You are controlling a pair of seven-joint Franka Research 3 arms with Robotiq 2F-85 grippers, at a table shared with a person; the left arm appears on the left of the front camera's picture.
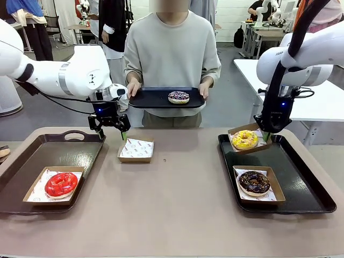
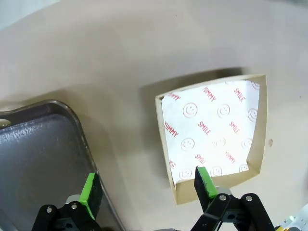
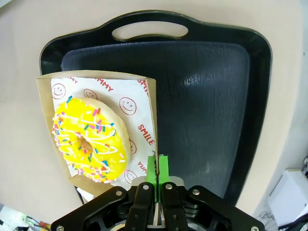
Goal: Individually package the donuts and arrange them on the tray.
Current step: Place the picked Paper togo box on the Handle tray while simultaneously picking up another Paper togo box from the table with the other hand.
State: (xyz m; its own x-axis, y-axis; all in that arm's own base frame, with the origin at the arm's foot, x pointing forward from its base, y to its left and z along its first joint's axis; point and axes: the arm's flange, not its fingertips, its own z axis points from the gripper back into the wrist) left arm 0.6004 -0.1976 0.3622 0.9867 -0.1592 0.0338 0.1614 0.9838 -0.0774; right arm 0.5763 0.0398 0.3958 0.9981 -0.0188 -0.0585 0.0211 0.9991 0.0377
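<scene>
My right gripper is shut on the wall of a paper box that holds the yellow donut, over the far left corner of the right tray. The pinched fingertips meet on the box's rim. A chocolate donut lies boxed on the same tray. The red donut lies boxed on the left tray. My left gripper hangs open beside an empty lined box. The person holds a black tray with the purple donut.
The left tray's rim lies just under my left gripper's left finger. The brown tabletop lies bare but for the empty box between the two trays. A white table stands at the far right behind my right arm.
</scene>
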